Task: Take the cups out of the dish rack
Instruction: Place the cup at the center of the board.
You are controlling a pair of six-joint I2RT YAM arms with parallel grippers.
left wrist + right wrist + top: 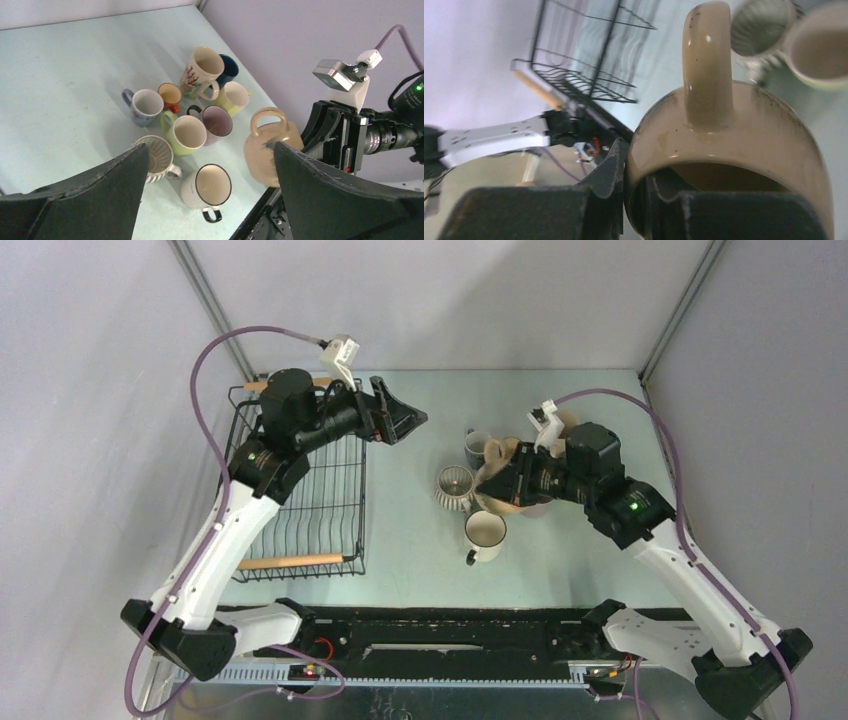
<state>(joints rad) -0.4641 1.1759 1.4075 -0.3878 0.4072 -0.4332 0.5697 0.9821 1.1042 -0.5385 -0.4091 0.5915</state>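
The black wire dish rack stands at the left with no cups showing in it. My left gripper hangs open beside the rack's far right corner, nothing between its fingers. Several cups stand grouped on the table: a black-rimmed white one, a ribbed cream one, a yellow-green one and a grey-blue one. My right gripper is shut on the rim of a tan cup, one finger inside and one outside, held above the group.
The rack has a wooden rod handle at its near end. A tall patterned mug and a dark blue one stand at the far side of the group. The table's right edge runs close behind the right arm.
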